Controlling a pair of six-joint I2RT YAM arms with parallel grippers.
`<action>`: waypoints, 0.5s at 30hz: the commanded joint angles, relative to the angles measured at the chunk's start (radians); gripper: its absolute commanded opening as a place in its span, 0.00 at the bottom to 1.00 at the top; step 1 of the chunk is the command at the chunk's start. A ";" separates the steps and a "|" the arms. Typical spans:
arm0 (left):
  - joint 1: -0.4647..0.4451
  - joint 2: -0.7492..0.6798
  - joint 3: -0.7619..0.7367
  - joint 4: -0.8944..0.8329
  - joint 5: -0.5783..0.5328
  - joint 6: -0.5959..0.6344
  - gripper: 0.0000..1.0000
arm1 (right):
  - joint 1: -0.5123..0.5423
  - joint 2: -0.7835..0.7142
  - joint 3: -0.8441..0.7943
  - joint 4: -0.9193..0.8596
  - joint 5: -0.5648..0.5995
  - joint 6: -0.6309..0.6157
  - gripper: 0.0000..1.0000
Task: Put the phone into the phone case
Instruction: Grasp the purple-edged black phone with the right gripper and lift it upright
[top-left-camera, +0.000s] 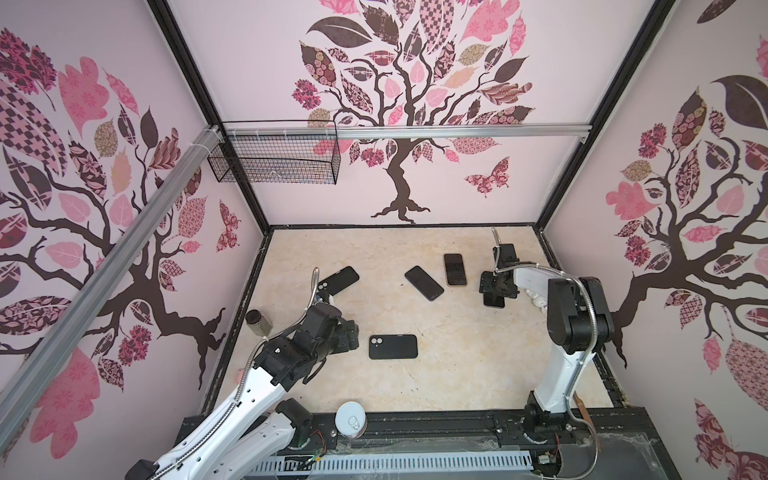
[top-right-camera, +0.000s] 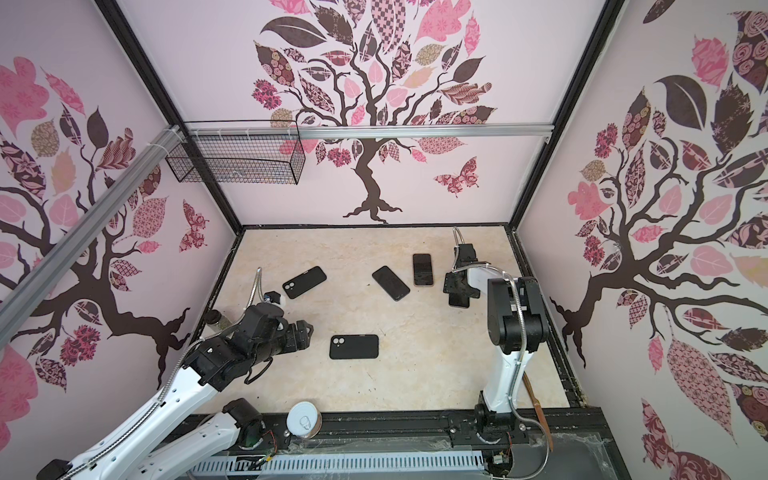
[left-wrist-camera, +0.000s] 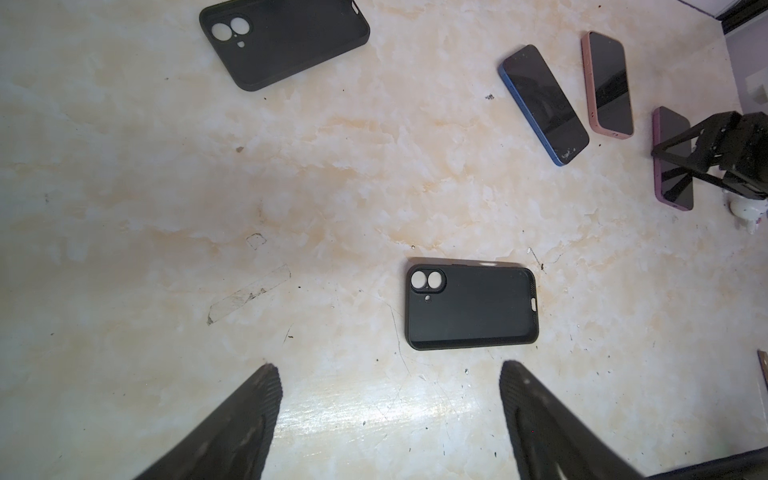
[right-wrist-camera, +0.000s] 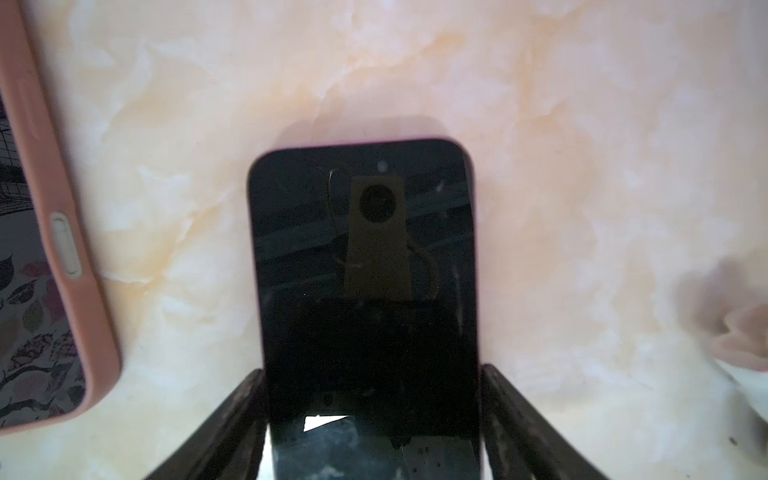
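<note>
Phone (right-wrist-camera: 365, 270) flat on the desk (right-wrist-camera: 582, 166), right jaws clamped on its long edges, left jaws wide apart near phone case (left-wrist-camera: 471, 307)

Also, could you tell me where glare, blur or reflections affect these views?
Right wrist view: the purple phone's screen mirrors the camera, right gripper blurred. Left wrist view: bright sheen on the marble tabletop by the left gripper. Both top views: sharp, evenly lit.

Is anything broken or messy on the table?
Yes. The blue phone looks scuffed and chipped at one end of its screen. A strip of clear tape is stuck flat on the tabletop, like a leftover nobody peeled off.
</note>
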 joint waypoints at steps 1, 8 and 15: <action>0.005 0.010 -0.022 0.014 0.010 0.011 0.86 | -0.002 0.053 0.004 -0.047 -0.059 0.008 0.73; 0.005 0.017 -0.022 0.020 0.018 0.013 0.86 | -0.003 0.007 0.000 -0.060 -0.097 -0.003 0.60; 0.005 0.051 -0.012 0.033 0.047 0.011 0.86 | 0.002 -0.098 -0.032 -0.033 -0.242 0.014 0.47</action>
